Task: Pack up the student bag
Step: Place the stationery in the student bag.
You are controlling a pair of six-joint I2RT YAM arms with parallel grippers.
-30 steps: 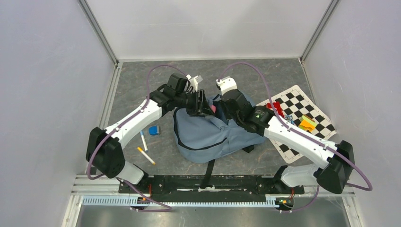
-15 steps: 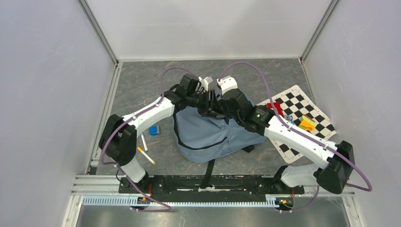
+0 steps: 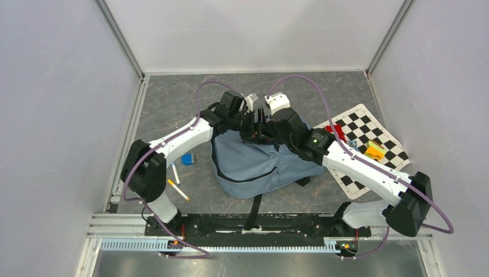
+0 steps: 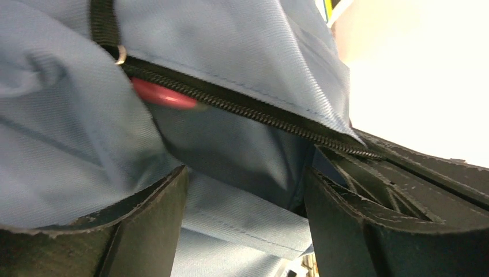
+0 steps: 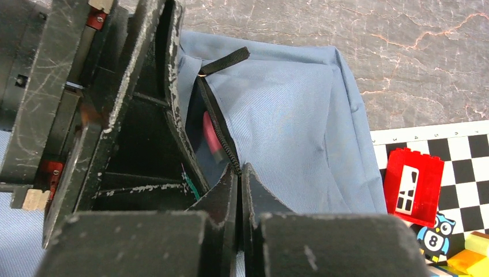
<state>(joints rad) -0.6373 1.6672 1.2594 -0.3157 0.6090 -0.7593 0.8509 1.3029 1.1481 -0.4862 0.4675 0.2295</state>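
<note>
At mid-table, pinching the student bag (image 3: 259, 164) at its zip (image 5: 216, 124) in the closed right gripper (image 5: 239, 173), holding the left gripper (image 4: 245, 190) open over its fabric, risking spilling the red item (image 4: 164, 97) through a slipped pinch

Bright, even light; close-up blur, glare.
</note>
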